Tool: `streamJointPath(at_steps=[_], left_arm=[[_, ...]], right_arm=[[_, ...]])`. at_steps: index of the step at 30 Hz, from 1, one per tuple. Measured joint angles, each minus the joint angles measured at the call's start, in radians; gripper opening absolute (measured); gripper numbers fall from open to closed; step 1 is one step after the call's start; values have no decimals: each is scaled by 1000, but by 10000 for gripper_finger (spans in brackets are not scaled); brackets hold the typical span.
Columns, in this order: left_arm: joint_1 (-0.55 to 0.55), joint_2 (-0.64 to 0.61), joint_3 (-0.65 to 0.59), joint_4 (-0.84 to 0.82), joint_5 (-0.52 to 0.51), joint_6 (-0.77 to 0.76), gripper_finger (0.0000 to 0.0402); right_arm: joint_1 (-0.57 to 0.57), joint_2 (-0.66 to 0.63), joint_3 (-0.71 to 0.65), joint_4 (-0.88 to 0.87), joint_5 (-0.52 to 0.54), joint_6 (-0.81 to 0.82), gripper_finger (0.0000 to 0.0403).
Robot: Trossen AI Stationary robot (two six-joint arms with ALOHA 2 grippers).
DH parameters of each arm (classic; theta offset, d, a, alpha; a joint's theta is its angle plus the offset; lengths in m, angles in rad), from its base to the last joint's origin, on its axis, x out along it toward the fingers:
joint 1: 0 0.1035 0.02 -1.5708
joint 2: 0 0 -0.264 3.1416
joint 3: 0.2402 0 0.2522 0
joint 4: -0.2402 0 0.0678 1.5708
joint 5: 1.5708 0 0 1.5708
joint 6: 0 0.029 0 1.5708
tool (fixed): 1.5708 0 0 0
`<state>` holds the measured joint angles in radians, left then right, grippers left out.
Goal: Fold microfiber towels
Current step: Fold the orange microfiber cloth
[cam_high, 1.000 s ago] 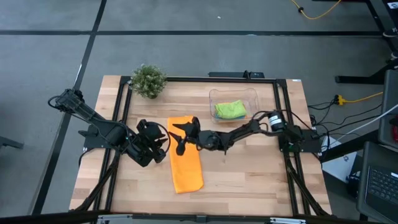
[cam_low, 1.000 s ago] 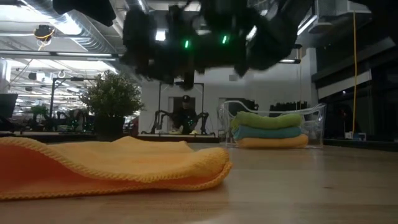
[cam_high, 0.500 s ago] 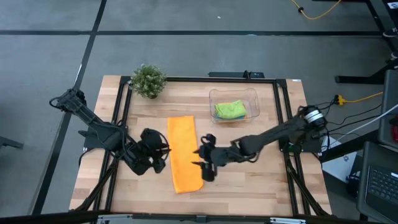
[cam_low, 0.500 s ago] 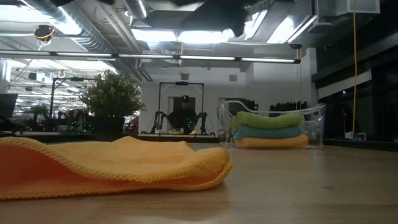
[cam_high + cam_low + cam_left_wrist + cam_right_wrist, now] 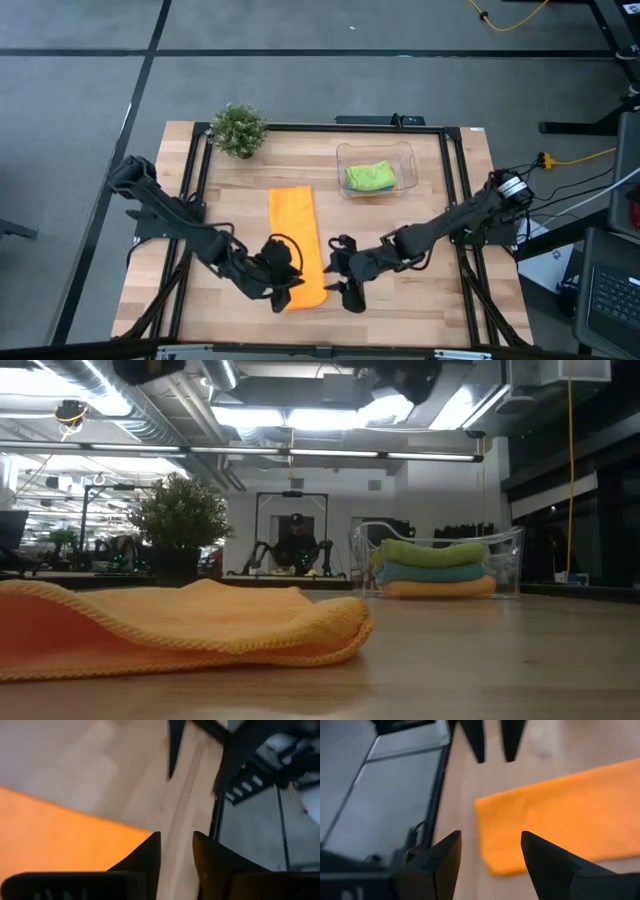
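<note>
An orange microfiber towel (image 5: 295, 240) lies on the wooden table as a long strip running from far to near; in the low view the orange towel (image 5: 180, 625) shows a doubled, rounded edge. My left gripper (image 5: 288, 290) hovers open above the strip's near end, with bare wood between its fingers (image 5: 150, 855). My right gripper (image 5: 340, 282) hovers open just right of that near end, facing the left one; the towel's corner (image 5: 495, 835) lies ahead of its fingers. Green, teal and orange towels (image 5: 432, 568) lie stacked in the clear tub.
The clear tub (image 5: 375, 168) stands at the far right of the table and a small potted plant (image 5: 238, 128) at the far left corner. Bare wood lies to the right of the strip. A person (image 5: 297, 545) sits in the room beyond the table.
My right gripper has left the towel's far end, risen and gone toward the near edge, and now sits beside the near end. My left gripper has swung from the strip's left side toward the near edge and over the near end. The towel has kept its shape.
</note>
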<state>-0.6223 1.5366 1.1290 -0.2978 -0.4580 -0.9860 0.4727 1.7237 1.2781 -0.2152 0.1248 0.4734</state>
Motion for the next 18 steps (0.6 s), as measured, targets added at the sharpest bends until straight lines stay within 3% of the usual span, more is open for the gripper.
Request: streamJointPath(at_steps=[4,8,18], left_arm=[[3,41,0,-15,93,-70,139],[-5,75,0,20,95,-78,169],[-41,128,0,160,143,-77,169]], right_arm=[[37,0,0,-18,-44,15,209],[63,0,0,-16,-43,24,209],[81,0,0,-6,-40,-44,209]])
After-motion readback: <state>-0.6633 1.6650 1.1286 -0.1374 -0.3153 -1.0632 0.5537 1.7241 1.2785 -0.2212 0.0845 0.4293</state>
